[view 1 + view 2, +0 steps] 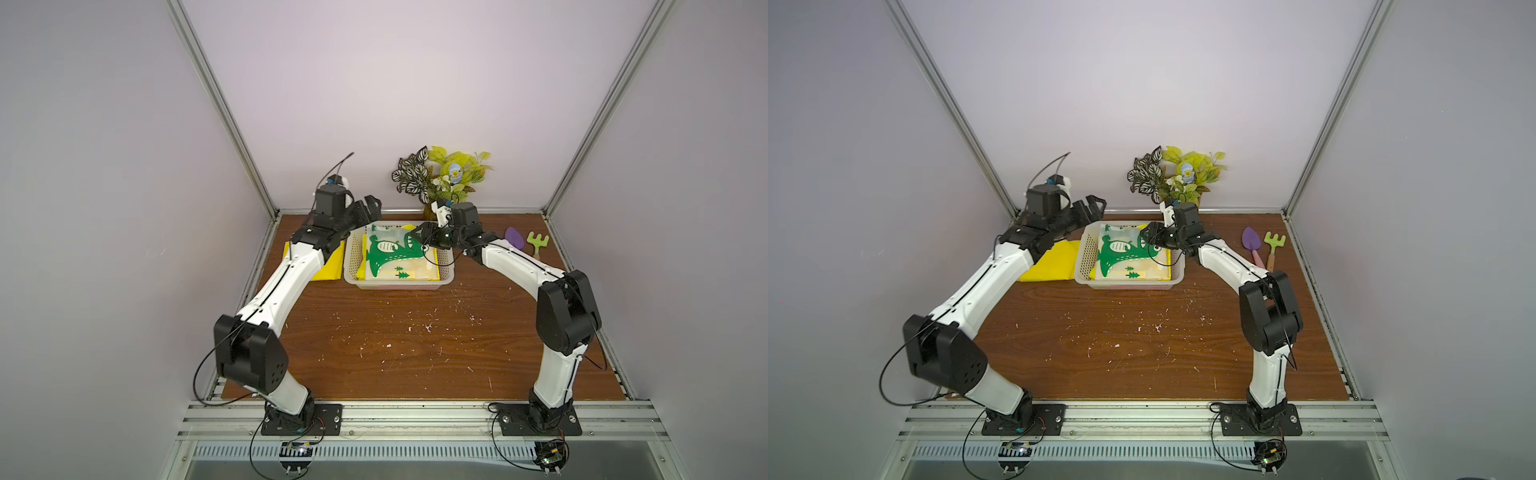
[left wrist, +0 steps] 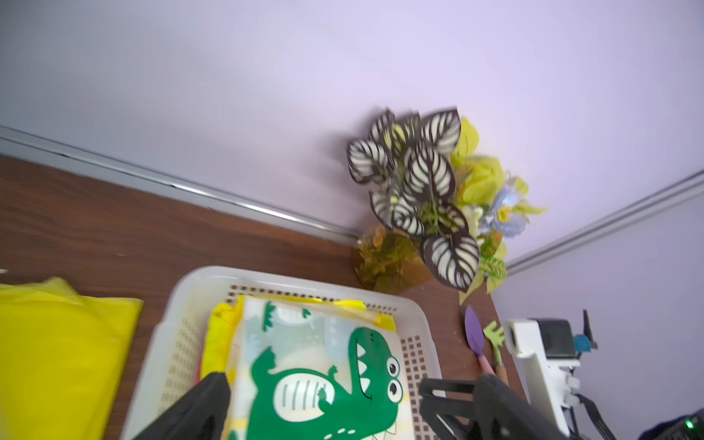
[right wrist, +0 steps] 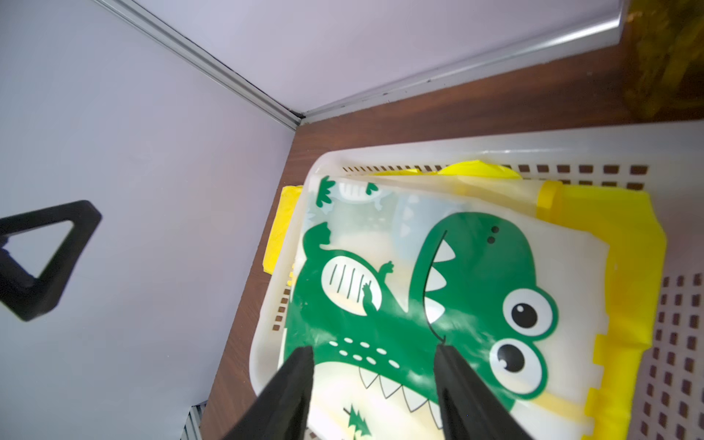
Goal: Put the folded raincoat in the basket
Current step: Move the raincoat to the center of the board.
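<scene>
- The counter (image 1: 395,345) carries only pale specks on its near half. Both arms reach across it toward 12 o'clock.
- The basket (image 1: 395,286) stands at 12 o'clock from the counter centre. Its long side faces the arm bases, which probably lets either arm reach it.
- The folded raincoat (image 1: 392,255) lies flat inside the basket, dinosaur print up, on yellow folded material (image 1: 432,272). Placement appears complete.
- The right pincer (image 1: 424,237) hovers over the raincoat's 3 o'clock edge. Its jaws are parted and grip nothing.
- The left pincer (image 1: 368,208) sits raised above the basket's 10 o'clock corner. Its jaws are wide and empty, and it appears to be above the rim.
- A yellow sheet (image 1: 330,266) lies just beside the basket at 9 o'clock.
- The toy trowel (image 1: 515,237) and rake (image 1: 538,241) lie at 3 o'clock from the basket.
- The plant (image 1: 440,174) stands at 1 o'clock from the basket, against the back wall.
</scene>
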You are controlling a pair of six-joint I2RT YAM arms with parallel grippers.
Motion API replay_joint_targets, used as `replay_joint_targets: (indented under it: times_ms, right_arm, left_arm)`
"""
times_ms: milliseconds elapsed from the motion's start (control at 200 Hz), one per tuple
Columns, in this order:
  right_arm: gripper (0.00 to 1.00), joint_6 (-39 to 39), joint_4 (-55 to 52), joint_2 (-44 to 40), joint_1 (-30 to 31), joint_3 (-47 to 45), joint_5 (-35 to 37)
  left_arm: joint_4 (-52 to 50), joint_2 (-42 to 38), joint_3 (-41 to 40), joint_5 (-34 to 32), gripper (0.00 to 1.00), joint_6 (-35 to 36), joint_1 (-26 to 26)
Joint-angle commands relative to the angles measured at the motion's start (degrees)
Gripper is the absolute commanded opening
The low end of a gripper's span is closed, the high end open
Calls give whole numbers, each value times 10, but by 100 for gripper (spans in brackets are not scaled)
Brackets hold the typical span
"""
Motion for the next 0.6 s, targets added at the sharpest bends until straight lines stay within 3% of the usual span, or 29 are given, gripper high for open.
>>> replay_joint_targets:
  times_ms: [0,165,235,320,410,595]
  right_arm:
    - [58,-4,47,-77,6,-23,2]
    - [58,-3,39,-124,27,-68,-4]
    - [58,-8,27,-136,42,-80,-1]
    - [58,-15,22,-148,62,-96,3]
    - [58,-14,18,-157,79,-118,11]
    - [57,-15,12,-167,102,-154,18]
  left_arm:
    - [-65,13,-52,-33,99,-26,62]
    - [-90,42,-81,-16,100,-56,126]
    - [-78,66,-80,-10,91,-47,137]
    - [-88,112,-54,-21,90,-31,140]
    - [-123,169,-10,-30,76,-17,145]
    - [-164,257,54,-68,69,-22,149]
